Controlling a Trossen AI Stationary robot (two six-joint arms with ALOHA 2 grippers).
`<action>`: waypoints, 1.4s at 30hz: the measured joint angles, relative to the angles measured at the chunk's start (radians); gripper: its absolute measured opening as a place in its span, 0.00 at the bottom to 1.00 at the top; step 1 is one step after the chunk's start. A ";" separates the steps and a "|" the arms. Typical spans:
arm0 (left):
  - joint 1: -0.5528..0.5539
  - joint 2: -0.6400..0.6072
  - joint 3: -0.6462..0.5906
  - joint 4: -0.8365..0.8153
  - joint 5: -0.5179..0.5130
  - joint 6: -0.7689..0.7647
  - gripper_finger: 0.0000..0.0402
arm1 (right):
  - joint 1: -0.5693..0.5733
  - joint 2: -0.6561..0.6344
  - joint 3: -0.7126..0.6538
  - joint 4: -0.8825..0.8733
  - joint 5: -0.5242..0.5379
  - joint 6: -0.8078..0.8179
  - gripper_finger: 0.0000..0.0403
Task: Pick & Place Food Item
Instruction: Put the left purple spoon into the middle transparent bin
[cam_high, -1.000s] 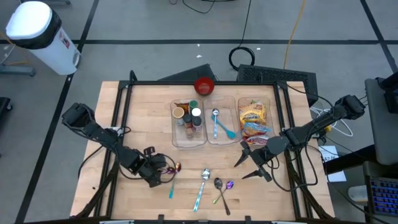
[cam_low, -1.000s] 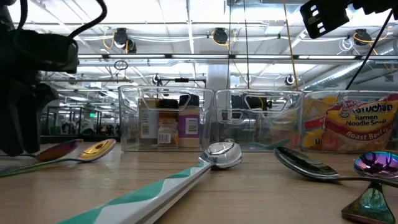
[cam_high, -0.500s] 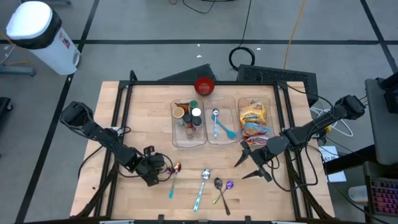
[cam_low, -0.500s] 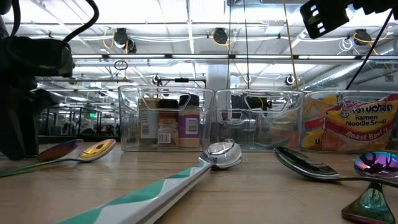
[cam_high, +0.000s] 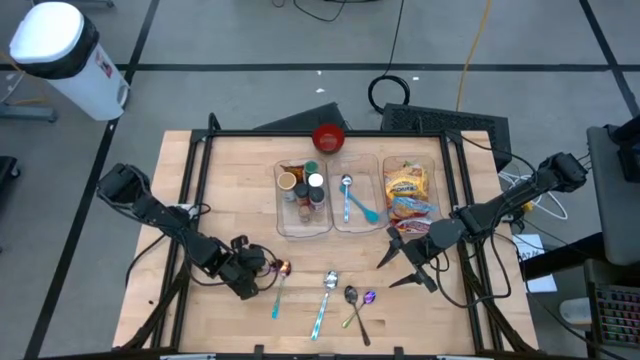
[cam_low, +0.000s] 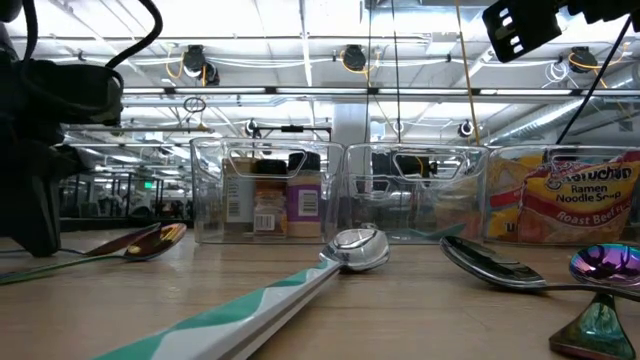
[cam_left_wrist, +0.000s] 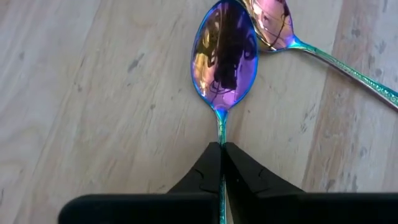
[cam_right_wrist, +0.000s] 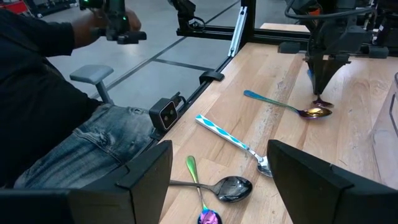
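Two iridescent spoons lie bowl to bowl near the table's near left: a purple one (cam_left_wrist: 225, 56) and a gold-pink one (cam_left_wrist: 273, 22). My left gripper (cam_left_wrist: 222, 152) stands over the purple spoon, shut on its handle; it also shows in the high view (cam_high: 262, 270) and at the low view's left edge (cam_low: 40, 200). Ramen packets (cam_high: 410, 192) lie in the right-hand clear bin, and spice jars (cam_high: 303, 190) stand in the left-hand one. My right gripper (cam_high: 405, 268) hangs open above the table's near right, holding nothing. My left gripper pinches the purple spoon's thin handle (cam_left_wrist: 221, 130) between its two fingertips, just behind the bowl. The fingers come steeply from above, one on each side of the handle. The spoon's bowl (cam_left_wrist: 225, 56) lies on the wood beside the gold-pink spoon's bowl.
A teal-and-white handled spoon (cam_high: 325, 295), a dark spoon (cam_high: 353, 300) and a small purple spoon (cam_high: 368, 298) lie near the front edge. Three clear bins (cam_high: 345, 228) and a red bowl (cam_high: 328, 138) stand at the back. A seated person (cam_right_wrist: 56, 112) is beyond the near edge.
My left gripper has shut on the purple spoon's handle. In the low view the purple spoon's bowl has shifted closer to the gold-pink one. My right arm has kept still.
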 joint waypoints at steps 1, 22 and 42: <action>-0.002 -0.011 0.006 -0.003 -0.006 0.002 0.02 | 0.000 0.000 0.000 0.000 0.000 0.000 0.63; -0.022 -0.146 0.106 0.528 -0.686 0.726 0.02 | 0.000 0.000 0.000 0.081 0.004 -0.012 0.63; 0.264 0.154 0.272 1.080 -0.599 1.224 0.01 | -0.069 0.312 0.001 0.850 0.391 -0.375 0.63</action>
